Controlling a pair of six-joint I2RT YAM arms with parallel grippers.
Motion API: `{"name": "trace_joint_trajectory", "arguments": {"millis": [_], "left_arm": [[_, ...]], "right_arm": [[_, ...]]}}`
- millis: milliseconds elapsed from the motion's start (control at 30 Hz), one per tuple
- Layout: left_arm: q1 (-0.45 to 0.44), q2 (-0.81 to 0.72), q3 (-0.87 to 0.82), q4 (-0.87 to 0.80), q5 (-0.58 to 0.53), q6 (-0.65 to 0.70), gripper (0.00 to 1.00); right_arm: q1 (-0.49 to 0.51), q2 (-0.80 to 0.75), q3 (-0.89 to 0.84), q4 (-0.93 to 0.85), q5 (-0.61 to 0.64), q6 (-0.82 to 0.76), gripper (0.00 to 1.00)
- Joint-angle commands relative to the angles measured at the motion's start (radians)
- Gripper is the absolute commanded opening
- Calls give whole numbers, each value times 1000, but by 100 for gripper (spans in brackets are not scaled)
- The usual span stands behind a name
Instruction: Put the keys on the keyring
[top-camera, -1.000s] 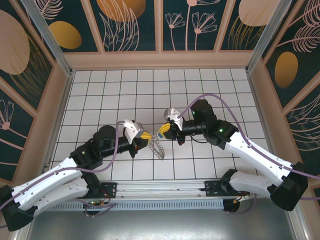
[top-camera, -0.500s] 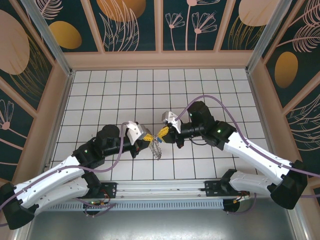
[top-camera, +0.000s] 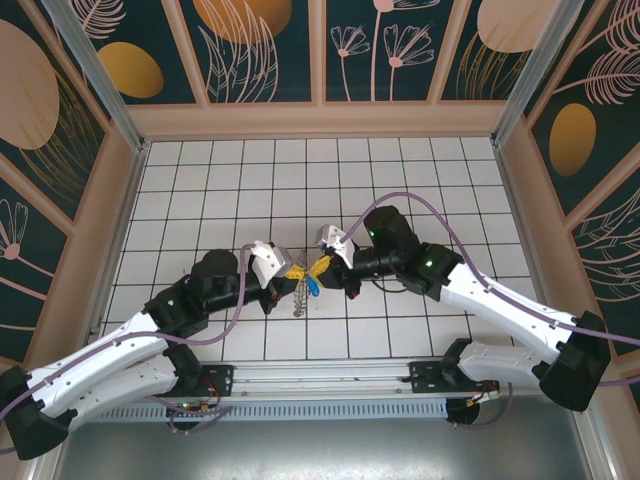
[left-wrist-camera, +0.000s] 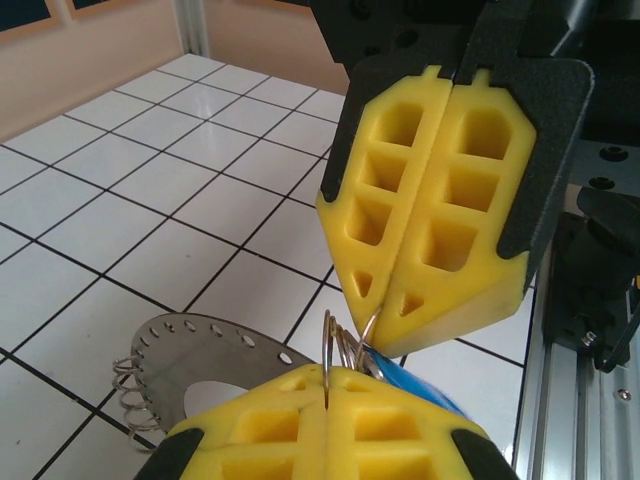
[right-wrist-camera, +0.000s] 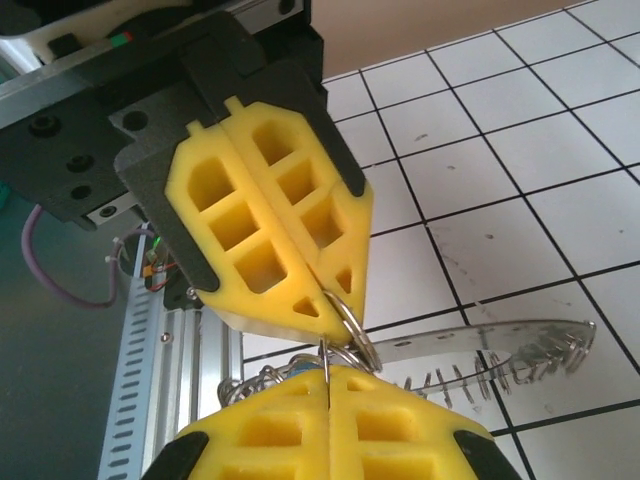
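The keyring (top-camera: 300, 297) hangs between my two grippers above the floor tiles. In the left wrist view it is a flat grey plate (left-wrist-camera: 205, 350) with small holes and wire loops (left-wrist-camera: 135, 395) along its rim. My left gripper (left-wrist-camera: 328, 378) is shut on a thin wire loop. My right gripper (left-wrist-camera: 378, 305) faces it tip to tip, also shut on a wire loop. A blue key (left-wrist-camera: 425, 385) hangs among these loops, just below the tips (top-camera: 313, 287). In the right wrist view my right gripper (right-wrist-camera: 327, 375) pinches a loop under the left gripper (right-wrist-camera: 335, 300), with the plate (right-wrist-camera: 480, 345) edge-on behind.
White tiled floor (top-camera: 400, 180) inside wooden walls with patterned panels (top-camera: 260, 50). A metal rail (top-camera: 330, 385) runs along the near edge by the arm bases. Both arms meet near the middle front of the floor.
The right arm has pushed left and the two grippers have closed in tip to tip. The hanging keyring has swung slightly left, and the blue key shows below the tips.
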Motion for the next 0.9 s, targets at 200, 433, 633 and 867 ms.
{"name": "trace_joint_trajectory", "arguments": {"millis": [200, 433, 633, 867], "left_arm": [[-7, -12, 15, 38, -16, 15, 0], [-8, -12, 14, 35, -29, 14, 0], [-8, -11, 15, 35, -36, 17, 0], [-8, -11, 14, 33, -39, 15, 0]], "right_arm": [[15, -49, 1, 74, 77, 60, 0], [22, -55, 34, 11, 158, 46, 0], [34, -43, 42, 1, 162, 47, 0], [51, -28, 42, 20, 106, 50, 0]]}}
